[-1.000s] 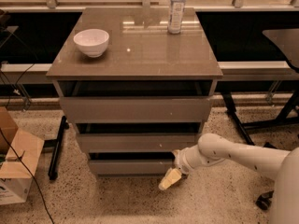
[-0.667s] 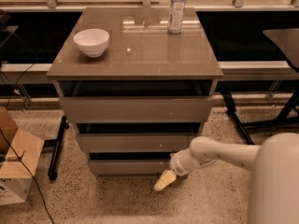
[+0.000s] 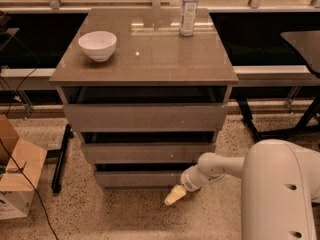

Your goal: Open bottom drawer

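Taupe-grey and handle-less, the bottom drawer (image 3: 140, 178) sat lowest in the cabinet (image 3: 145, 118), at the lower centre of the frame, and looked shut or nearly so. With no handle to hook, I judged I had to come in low, so my gripper (image 3: 175, 196) hung just below the panel's right end, near the floor (image 3: 125, 219). Whether it was open or closed I could not tell. A bowl (image 3: 98, 44) and bottle (image 3: 188, 4) stood on top, so a gentle pull seemed wise.
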Robot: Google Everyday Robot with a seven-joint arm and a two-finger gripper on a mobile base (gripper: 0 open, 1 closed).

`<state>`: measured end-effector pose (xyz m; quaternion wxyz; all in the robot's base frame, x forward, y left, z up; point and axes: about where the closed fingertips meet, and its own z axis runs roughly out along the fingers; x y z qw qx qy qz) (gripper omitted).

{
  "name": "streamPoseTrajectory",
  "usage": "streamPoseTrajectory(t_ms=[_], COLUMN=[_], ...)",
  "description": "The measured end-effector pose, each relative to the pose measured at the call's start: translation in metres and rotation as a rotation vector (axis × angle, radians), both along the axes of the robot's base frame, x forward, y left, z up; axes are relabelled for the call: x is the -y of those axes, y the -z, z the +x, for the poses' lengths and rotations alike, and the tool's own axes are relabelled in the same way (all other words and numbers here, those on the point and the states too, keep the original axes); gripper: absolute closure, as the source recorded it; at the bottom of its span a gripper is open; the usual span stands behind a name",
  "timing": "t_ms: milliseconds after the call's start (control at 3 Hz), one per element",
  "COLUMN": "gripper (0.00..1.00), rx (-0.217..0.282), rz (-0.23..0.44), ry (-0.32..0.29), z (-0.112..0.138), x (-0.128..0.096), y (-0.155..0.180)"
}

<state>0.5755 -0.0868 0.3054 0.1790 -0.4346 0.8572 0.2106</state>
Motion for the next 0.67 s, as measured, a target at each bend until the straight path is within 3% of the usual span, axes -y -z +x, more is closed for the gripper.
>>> streamPoseTrajectory(t_ms=[667], gripper=[0.0], rx=[0.011], rz=[0.061], ry=[0.003], z=[0.046], x=[0.005], y=[0.054])
